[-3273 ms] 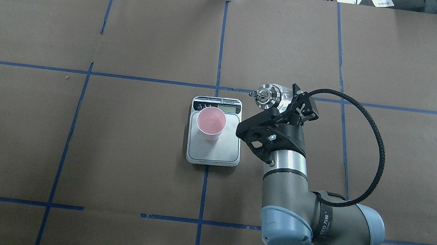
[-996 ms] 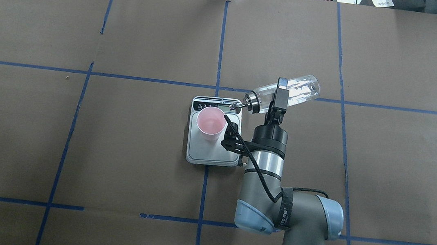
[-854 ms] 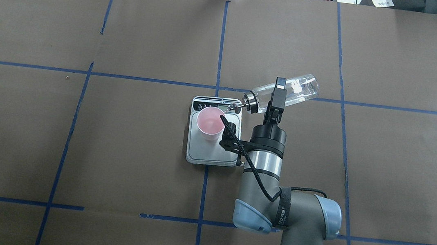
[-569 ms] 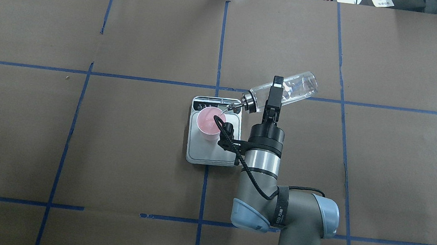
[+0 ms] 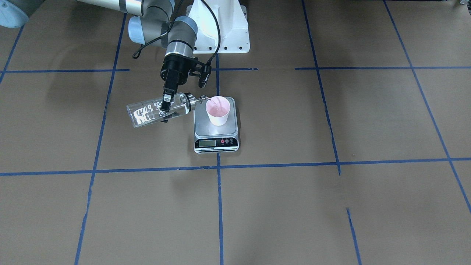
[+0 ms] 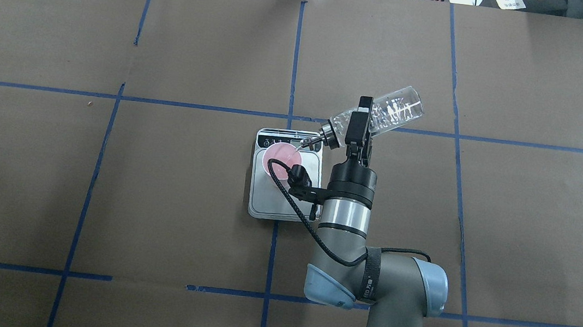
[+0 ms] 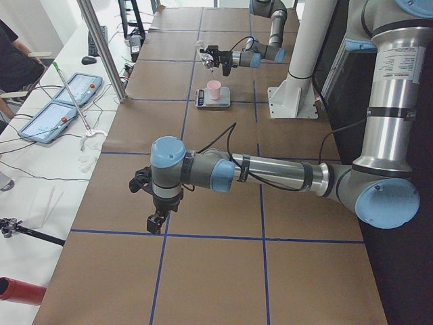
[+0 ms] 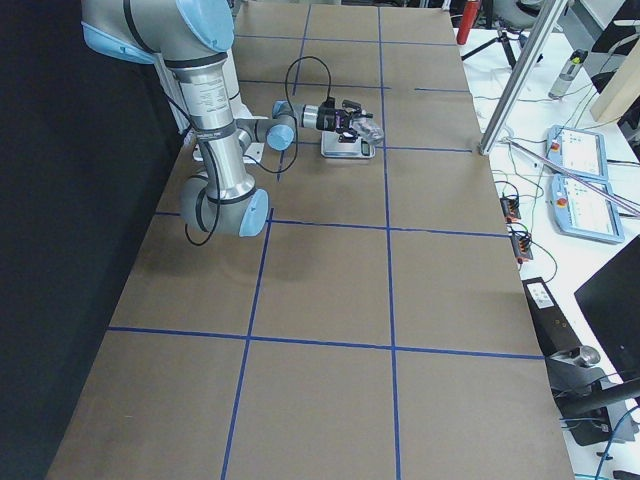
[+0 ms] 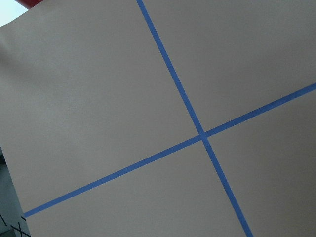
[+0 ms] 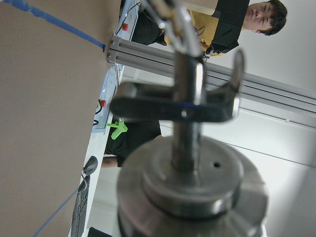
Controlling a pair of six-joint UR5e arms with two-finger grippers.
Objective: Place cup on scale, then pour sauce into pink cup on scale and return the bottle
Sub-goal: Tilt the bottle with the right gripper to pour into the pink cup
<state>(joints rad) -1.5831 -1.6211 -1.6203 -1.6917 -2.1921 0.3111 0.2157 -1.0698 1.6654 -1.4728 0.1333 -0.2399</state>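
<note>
Over the pink cup [image 6: 282, 158], the spout [image 6: 309, 142] of the glass bottle [image 6: 393, 109], clamped by the right gripper [image 6: 357, 123], has dipped; pouring is underway.

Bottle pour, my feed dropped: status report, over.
Right gripper shut on clear glass bottle, tilted, spout over pale pink cup on silver scale. Left gripper far off, open and empty. Nothing in the way.
</note>
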